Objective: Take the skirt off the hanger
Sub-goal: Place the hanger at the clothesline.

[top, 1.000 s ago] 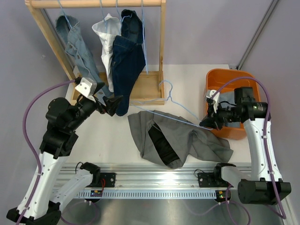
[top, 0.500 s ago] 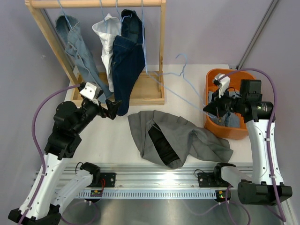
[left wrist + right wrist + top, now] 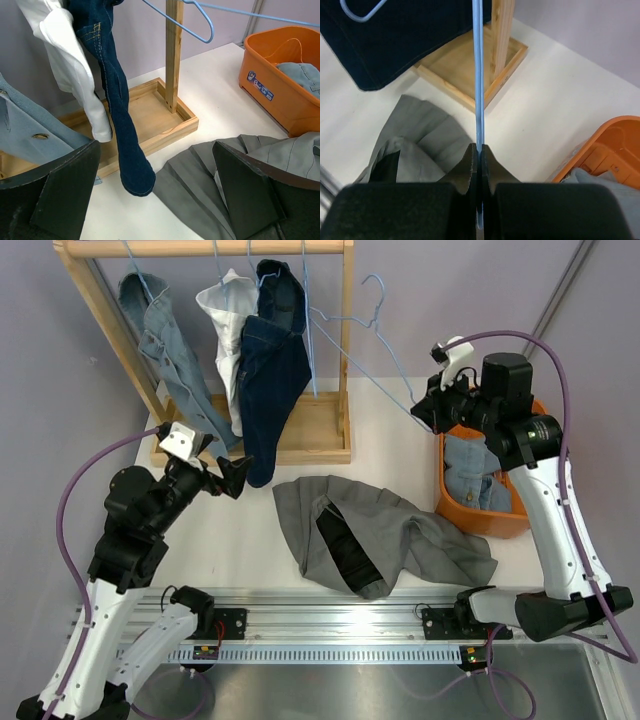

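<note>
Room: plain purple-grey wall (image 3: 450, 300) fills the top of the overhead view. White table (image 3: 400, 455) takes the middle, and a metal rail (image 3: 330, 625) runs along the bottom edge.

Light wooden garment rack (image 3: 346, 340) stands upper left. It carries a pale blue denim garment (image 3: 160, 330), a white garment (image 3: 228, 310) and a dark blue denim garment (image 3: 268, 380).

Crumpled grey fabric skirt (image 3: 430, 540) lies flat on the table at lower centre. It's off the hanger, with dark lining showing at an opening. Its right end is near the orange plastic bin (image 3: 480, 520) at right, which holds folded blue-grey cloth.

Thin light-blue wire hanger (image 3: 478, 75) is bare and up in the air at upper centre-right. It slants from my right jaws towards the rack's right post, hook uppermost.

My right gripper (image 3: 479, 155) sits upper right, above the bin's far end. Its jaws are pinched fully together on the hanger wire, which runs straight up between the fingers in the wrist view.

My left gripper (image 3: 156, 170) sits centre left, just beside the hanging dark denim leg. Its jaws are spread as wide as they go, holding nothing and touching nothing. It faces the rack base and the skirt's edge.
</note>
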`<state>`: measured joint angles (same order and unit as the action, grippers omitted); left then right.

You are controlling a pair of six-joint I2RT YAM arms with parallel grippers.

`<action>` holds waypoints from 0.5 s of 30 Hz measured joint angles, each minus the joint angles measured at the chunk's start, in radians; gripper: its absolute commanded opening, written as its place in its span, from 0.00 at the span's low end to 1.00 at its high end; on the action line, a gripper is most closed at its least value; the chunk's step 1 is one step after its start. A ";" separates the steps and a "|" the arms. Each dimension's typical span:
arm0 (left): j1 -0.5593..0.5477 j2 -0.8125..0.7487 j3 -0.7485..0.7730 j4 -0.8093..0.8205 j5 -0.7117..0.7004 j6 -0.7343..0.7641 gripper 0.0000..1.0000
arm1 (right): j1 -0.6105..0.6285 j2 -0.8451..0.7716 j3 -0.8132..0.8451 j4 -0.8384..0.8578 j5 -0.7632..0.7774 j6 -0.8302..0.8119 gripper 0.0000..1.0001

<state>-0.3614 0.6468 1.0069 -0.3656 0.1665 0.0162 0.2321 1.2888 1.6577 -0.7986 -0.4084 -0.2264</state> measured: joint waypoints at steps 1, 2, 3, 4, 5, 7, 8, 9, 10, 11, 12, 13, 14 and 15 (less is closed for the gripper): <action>0.000 0.000 0.000 -0.001 -0.002 0.000 0.99 | 0.014 0.004 0.001 0.024 0.035 0.014 0.00; 0.000 -0.001 0.000 -0.001 -0.003 -0.001 0.99 | 0.035 0.005 0.001 0.039 0.063 0.021 0.00; 0.000 -0.002 0.000 -0.002 -0.006 -0.007 0.99 | 0.052 0.005 0.000 0.060 0.096 0.027 0.00; 0.000 -0.004 0.000 -0.003 -0.007 -0.012 0.99 | 0.073 0.005 0.001 0.082 0.136 0.032 0.00; 0.000 -0.005 0.000 -0.003 -0.008 -0.018 0.99 | 0.094 0.006 0.001 0.103 0.167 0.035 0.00; 0.000 -0.005 0.000 -0.003 -0.009 -0.025 0.99 | 0.139 0.015 0.010 0.137 0.230 0.037 0.00; 0.000 -0.003 0.000 -0.003 -0.009 -0.028 0.99 | 0.154 0.022 0.018 0.150 0.254 0.038 0.00; 0.000 -0.002 0.000 -0.003 -0.009 -0.031 0.99 | 0.177 0.035 0.029 0.167 0.290 0.037 0.00; 0.000 0.000 0.000 -0.003 -0.009 -0.034 0.99 | 0.190 0.046 0.035 0.185 0.315 0.037 0.00; 0.000 0.003 0.000 -0.003 -0.009 -0.037 0.99 | 0.213 0.062 0.043 0.210 0.364 0.035 0.00; 0.000 0.008 0.000 -0.003 -0.009 -0.040 0.99 | 0.230 0.074 0.047 0.231 0.404 0.035 0.00; 0.000 0.010 0.000 -0.002 -0.009 -0.042 0.99 | 0.246 0.087 0.051 0.244 0.435 0.034 0.00; 0.000 0.015 0.001 -0.002 -0.009 -0.043 0.99 | 0.266 0.102 0.058 0.259 0.472 0.033 0.00; 0.000 0.019 0.001 -0.002 -0.009 -0.045 0.99 | 0.281 0.119 0.068 0.270 0.505 0.033 0.00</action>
<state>-0.3614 0.6655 1.0077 -0.3676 0.1577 -0.0288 0.5133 1.4078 1.7260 -0.5282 0.0967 -0.1936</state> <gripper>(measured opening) 0.985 0.027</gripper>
